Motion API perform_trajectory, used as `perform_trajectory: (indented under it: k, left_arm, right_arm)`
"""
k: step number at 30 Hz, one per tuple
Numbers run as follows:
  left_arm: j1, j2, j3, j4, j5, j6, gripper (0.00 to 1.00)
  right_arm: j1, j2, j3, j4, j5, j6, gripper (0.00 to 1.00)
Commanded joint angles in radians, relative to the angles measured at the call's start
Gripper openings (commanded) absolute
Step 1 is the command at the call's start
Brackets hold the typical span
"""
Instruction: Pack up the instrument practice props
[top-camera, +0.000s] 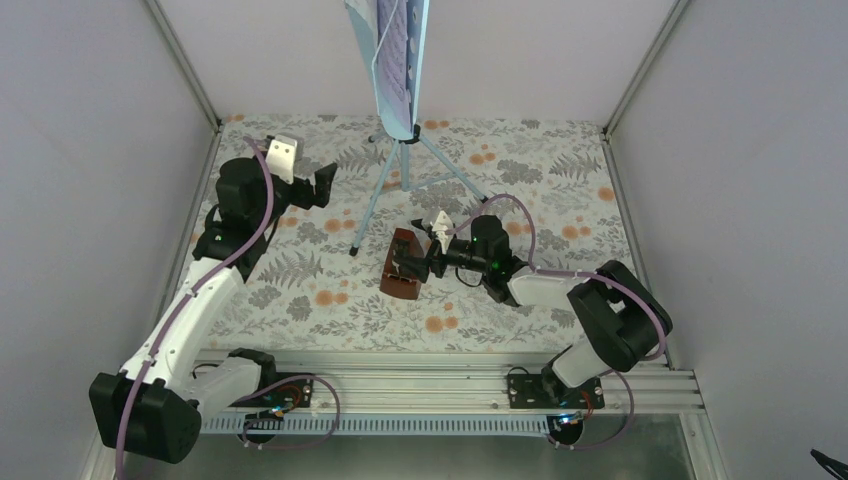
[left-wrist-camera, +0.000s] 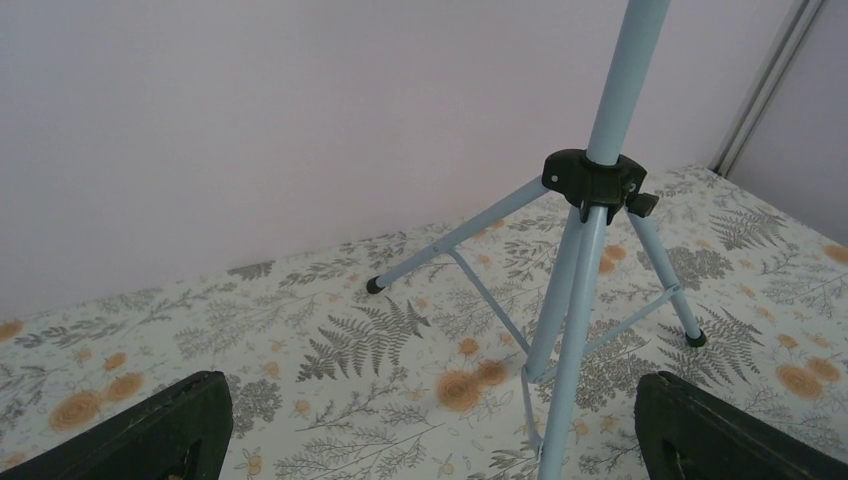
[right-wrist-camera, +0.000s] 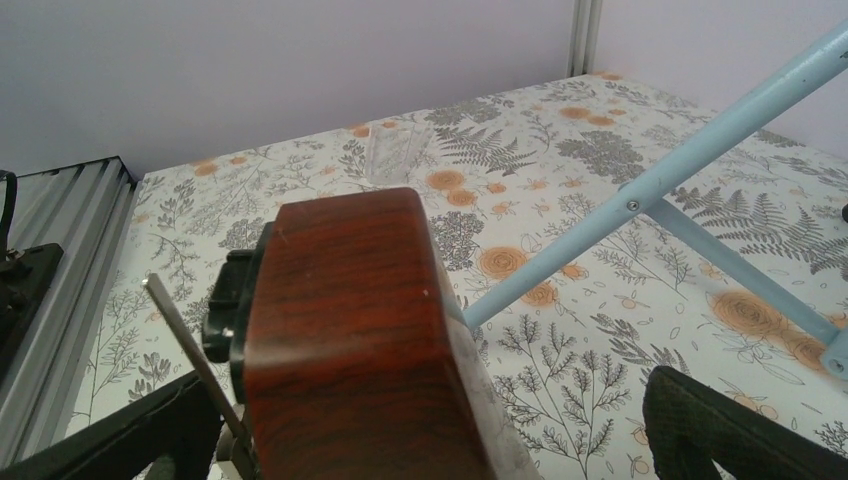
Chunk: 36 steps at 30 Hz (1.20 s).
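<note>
Found right gripper (top-camera: 414, 262) spread wide astride the metronome (right-wrist-camera: 350, 330), not clamped, apparently lined up for 1 grasp off the table (top-camera: 300, 290). Found left gripper (top-camera: 322, 185) spread wide too, empty, aimed at the music stand (left-wrist-camera: 585, 260) tripod, probably to fold it. Noted sheet-music pages (top-camera: 395, 50) on its desk

Both arms have white links, black joint housings and a lilac cable along each: left arm (top-camera: 190, 310), right arm (top-camera: 540, 288). Left gripper (top-camera: 322, 186) and right gripper (top-camera: 412, 262) are black; white bracket (top-camera: 282, 153) with two dark holes on left wrist. Green LED (top-camera: 497, 265) on right forearm.
</note>
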Motion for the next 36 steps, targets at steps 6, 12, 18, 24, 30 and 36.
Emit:
perform_trajectory:
  k: [6,12,18,24,30,36]
  left_arm:
    - [-0.011,-0.016,-0.009,0.009,0.016,0.016,1.00]
    - [-0.017,-0.015,-0.009,0.008,0.018,0.015,1.00]
    - [-0.023,-0.017,-0.006,0.007,0.026,0.013,1.00]
    - [-0.025,-0.025,-0.005,0.006,0.031,0.013,1.00]
    - [-0.026,-0.028,-0.007,0.005,0.018,0.019,1.00]
    - [-0.032,-0.030,-0.009,0.004,0.020,0.018,1.00]
  right_arm:
    - [-0.006,-0.002,0.007,0.017,0.009,-0.014,1.00]
    - [-0.006,0.005,0.007,0.028,0.003,0.000,0.99]
    - [-0.005,-0.014,-0.016,0.040,0.017,0.022,0.99]
    - [-0.006,-0.036,-0.057,0.068,0.054,0.044,0.97]
    - [-0.008,-0.048,-0.091,0.096,0.063,0.062,0.93]
    - [-0.019,-0.060,-0.116,0.119,0.057,0.087,0.83]
